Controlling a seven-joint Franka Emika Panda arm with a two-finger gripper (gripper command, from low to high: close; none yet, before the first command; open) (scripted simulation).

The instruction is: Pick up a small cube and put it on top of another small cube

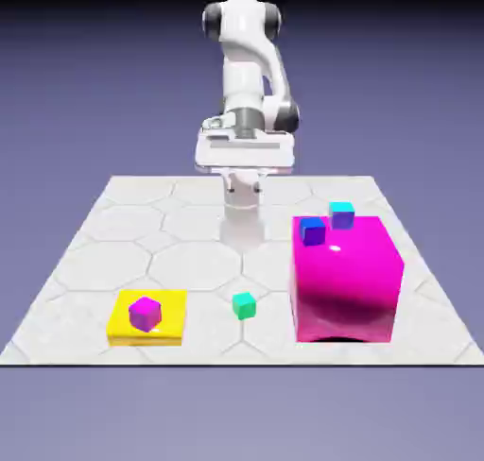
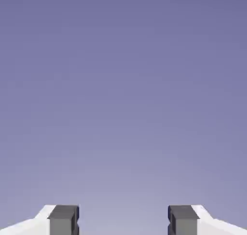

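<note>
The small cube (image 1: pixel 244 305), plain mint-green, sits alone on the table near its front edge, between a yellow slab and a big magenta block. A small magenta-purple cube (image 1: pixel 145 314) rests on the yellow slab (image 1: pixel 170 322). My gripper (image 1: pixel 244 157) hangs high over the far middle of the table, well away from every cube. In the hand view the gripper (image 2: pixel 123 222) is open: both grey fingertips (image 2: pixel 63 219) stand wide apart with only the backdrop between them. No cube shows in that view.
The big magenta block (image 1: pixel 347 278) stands at the exterior view's right. A small blue cube (image 1: pixel 312 230) and a small cyan cube (image 1: pixel 341 214) sit on top of it. The arm's white base column rises behind the table's middle.
</note>
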